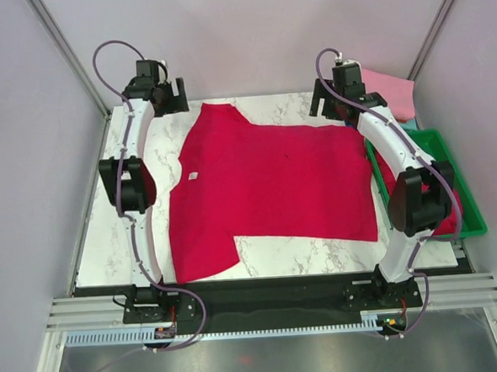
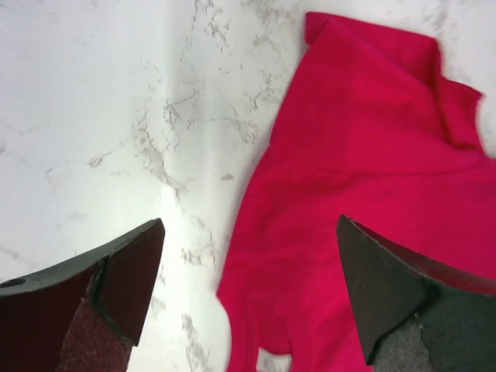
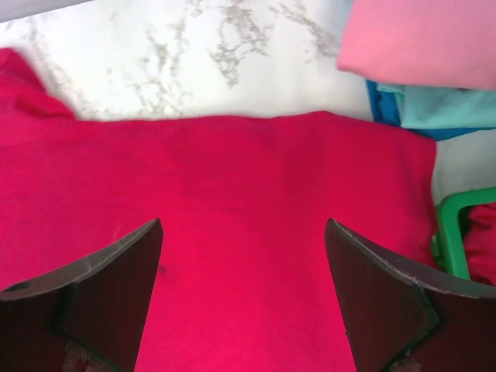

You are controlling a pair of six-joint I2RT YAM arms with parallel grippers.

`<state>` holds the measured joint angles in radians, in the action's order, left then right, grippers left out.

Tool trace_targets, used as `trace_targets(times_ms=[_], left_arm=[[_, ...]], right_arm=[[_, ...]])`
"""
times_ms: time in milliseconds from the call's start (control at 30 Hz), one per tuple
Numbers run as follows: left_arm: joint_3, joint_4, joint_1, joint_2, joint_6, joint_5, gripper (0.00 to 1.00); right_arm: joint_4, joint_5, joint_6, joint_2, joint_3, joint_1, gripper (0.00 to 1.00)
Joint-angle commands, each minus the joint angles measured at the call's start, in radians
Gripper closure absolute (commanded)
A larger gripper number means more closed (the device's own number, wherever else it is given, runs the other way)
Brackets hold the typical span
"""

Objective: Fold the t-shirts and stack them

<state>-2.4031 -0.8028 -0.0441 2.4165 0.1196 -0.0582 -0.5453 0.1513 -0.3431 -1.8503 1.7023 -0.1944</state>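
Observation:
A crimson-red t-shirt (image 1: 269,185) lies spread flat on the marble table, neck and white label (image 1: 193,176) toward the left. My left gripper (image 1: 164,100) is open and empty near the far left corner, above the table beside the far sleeve (image 2: 364,116); in its wrist view the jaws (image 2: 249,220) span the shirt's edge. My right gripper (image 1: 332,103) is open and empty above the shirt's far right hem; its jaws (image 3: 244,222) hover over red cloth (image 3: 232,178). Folded pink (image 3: 418,39), teal (image 3: 453,108) and blue (image 3: 380,105) shirts lie stacked at the far right.
A green plastic tray (image 1: 472,214) stands at the right table edge with more red cloth (image 3: 484,240) inside; its rim (image 3: 457,205) shows in the right wrist view. The pink stack (image 1: 392,93) sits just behind the right gripper. Grey walls enclose the table.

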Motion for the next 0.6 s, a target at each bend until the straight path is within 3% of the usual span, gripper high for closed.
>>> trace_targets(times_ms=[0,167,300,400,567], left_arm=[[0.138,0.014,-0.003,-0.210,0.057,0.047,0.01],[0.378,0.025,-0.007,-0.362,0.147,0.044,0.08],[0.571,0.143,-0.063,-0.438,0.206,-0.021,0.10],[0.547,0.198,-0.126,-0.384,0.210,-0.098,0.10],[0.402,0.200,-0.140,-0.165,0.259,-0.128,0.09]], right_arm=[[0.065,-0.039,0.010,0.074,-0.080,-0.046,0.07],[0.120,-0.082,-0.025,0.088,-0.208,-0.094,0.08],[0.151,-0.148,-0.051,0.066,-0.268,-0.112,0.08],[0.173,-0.202,-0.066,0.048,-0.283,-0.119,0.08],[0.177,-0.213,-0.070,0.051,-0.316,-0.129,0.08]])
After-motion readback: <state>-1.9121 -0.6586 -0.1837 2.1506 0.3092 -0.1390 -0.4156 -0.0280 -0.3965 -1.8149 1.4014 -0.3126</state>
